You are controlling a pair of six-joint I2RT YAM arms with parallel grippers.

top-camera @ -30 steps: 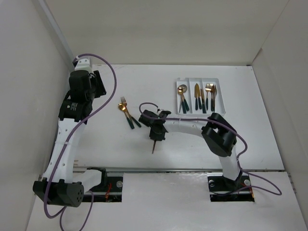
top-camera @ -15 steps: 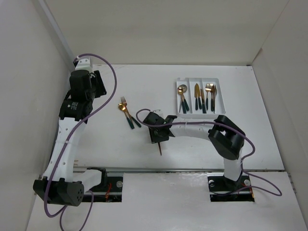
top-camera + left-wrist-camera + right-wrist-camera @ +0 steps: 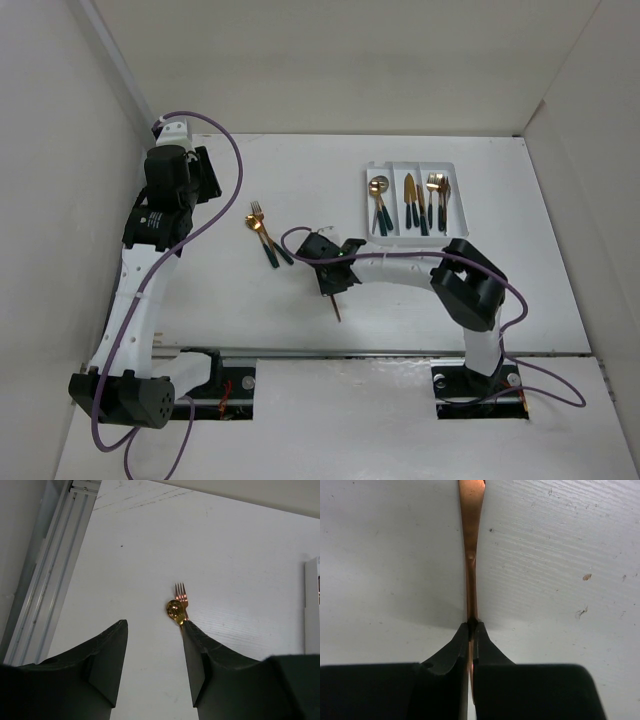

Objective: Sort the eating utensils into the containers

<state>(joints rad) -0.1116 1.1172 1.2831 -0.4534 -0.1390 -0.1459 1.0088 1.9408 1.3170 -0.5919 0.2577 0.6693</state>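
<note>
Utensils [image 3: 262, 232]: two loose, one copper utensil [image 3: 471, 555] clamped in right gripper [image 3: 471, 626] (left gripper [image 3: 154, 626] apart).

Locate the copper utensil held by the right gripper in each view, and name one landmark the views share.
Top external: copper utensil sticks out of the right gripper, centre, pointing to the near edge.
Left wrist: not in it.
Right wrist: runs up the middle from the shut gripper.
Shared landmark: the white table.
</note>
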